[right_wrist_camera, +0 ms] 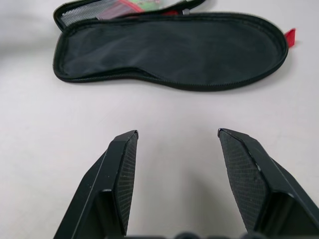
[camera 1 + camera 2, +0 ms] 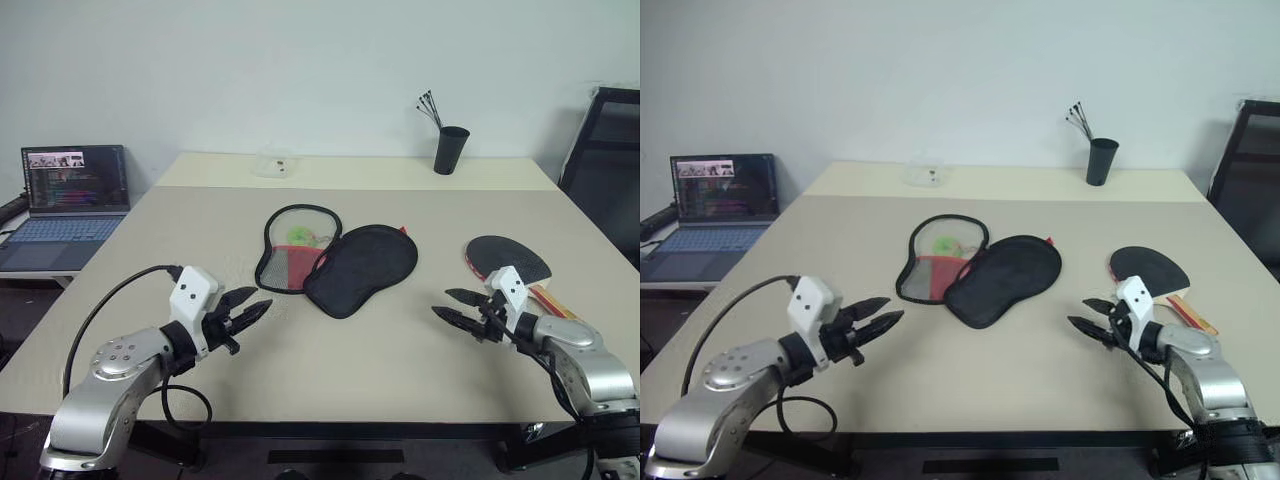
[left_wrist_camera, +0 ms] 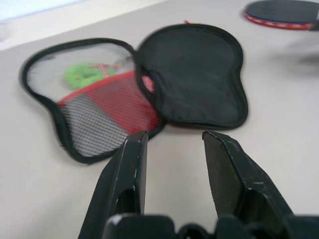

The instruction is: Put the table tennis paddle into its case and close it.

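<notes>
The case (image 2: 360,268) lies unzipped and spread flat in the middle of the table, its black half to the right and its mesh-and-red half (image 2: 295,250) to the left. The table tennis paddle (image 2: 508,257) rests black face up near the table's right edge, its striped handle pointing toward the front. My left gripper (image 2: 260,300) hovers open at the front left, aimed at the case with nothing between its fingers (image 3: 127,164). My right gripper (image 2: 441,302) hangs open just in front of the paddle, facing the case's black half (image 1: 169,50).
A small green lump (image 2: 300,237) sits inside the mesh half. A black cup (image 2: 450,150) with thin sticks and a clear little box (image 2: 275,165) stand at the table's far edge. An open laptop (image 2: 75,195) is on a side desk at left, a black chair (image 2: 610,150) at right.
</notes>
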Controlling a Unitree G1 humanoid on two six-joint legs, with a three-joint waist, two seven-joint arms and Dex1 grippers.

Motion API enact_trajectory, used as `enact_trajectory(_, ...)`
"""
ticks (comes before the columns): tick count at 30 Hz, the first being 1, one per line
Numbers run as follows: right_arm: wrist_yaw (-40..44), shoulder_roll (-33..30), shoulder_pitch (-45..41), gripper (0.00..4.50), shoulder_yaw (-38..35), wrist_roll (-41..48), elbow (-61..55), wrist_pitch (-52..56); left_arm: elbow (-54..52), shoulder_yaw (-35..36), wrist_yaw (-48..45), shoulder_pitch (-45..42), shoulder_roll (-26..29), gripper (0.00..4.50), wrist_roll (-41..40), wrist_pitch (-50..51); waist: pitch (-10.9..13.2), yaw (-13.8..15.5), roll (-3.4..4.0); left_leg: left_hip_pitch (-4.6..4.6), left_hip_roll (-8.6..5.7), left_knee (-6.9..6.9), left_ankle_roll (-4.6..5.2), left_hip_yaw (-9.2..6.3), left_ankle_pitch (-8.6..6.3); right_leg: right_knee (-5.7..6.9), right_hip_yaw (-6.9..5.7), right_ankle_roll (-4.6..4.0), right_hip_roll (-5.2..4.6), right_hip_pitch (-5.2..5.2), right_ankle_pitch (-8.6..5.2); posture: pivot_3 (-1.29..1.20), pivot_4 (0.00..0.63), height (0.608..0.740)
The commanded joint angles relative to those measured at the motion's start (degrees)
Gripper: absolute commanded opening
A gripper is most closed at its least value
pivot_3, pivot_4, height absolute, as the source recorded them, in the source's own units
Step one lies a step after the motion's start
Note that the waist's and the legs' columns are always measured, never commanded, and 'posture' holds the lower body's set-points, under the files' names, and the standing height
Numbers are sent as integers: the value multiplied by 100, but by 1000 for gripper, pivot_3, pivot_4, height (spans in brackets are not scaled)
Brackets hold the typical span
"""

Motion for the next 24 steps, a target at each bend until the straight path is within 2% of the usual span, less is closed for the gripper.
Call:
enact_trajectory(1, 23, -227, -33, 2847, -197, 74, -248, 122, 157, -153, -127, -179, -13, 1898, 138, -286, 0, 0, 0, 0, 0, 1, 0, 1, 0, 0, 1, 0, 0, -1, 0, 0, 150, 740)
enact_trajectory(10, -71, -568, 94, 2847, -681, 884, -1500, 1320, 1039, -608, -703, -915, -131, 1898, 301, -786, 2, 33, -1, -7, -1, -1, 0, 4, 0, -1, 2, 1, 0, -9, 0, 0, 150, 740)
enact_trajectory(15, 20, -665, 115, 2847, -630, 1387, -2121, 1852, 1399, -659, -963, -1247, -122, 1898, 302, -913, 4, 31, -4, -9, 2, -3, 0, 2, -1, 0, -3, 1, 4, -14, 0, 0, 150, 740)
enact_trajectory(20, -144, -444, -38, 2847, -396, 1600, -2481, 2031, 1909, -820, -1467, -1500, -99, 1898, 466, -1337, 4, 27, -4, -10, 2, -2, 0, 5, -1, -1, 0, 1, 4, -16, 0, 0, 150, 740)
enact_trajectory(24, -120, -524, 16, 2847, -499, 1670, -2532, 1999, 2255, -1145, -1739, -1861, -186, 1898, 636, -1448, 5, 34, -7, -22, -2, 0, 1, 3, -1, 0, -3, 1, 4, -23, 1, 0, 150, 740)
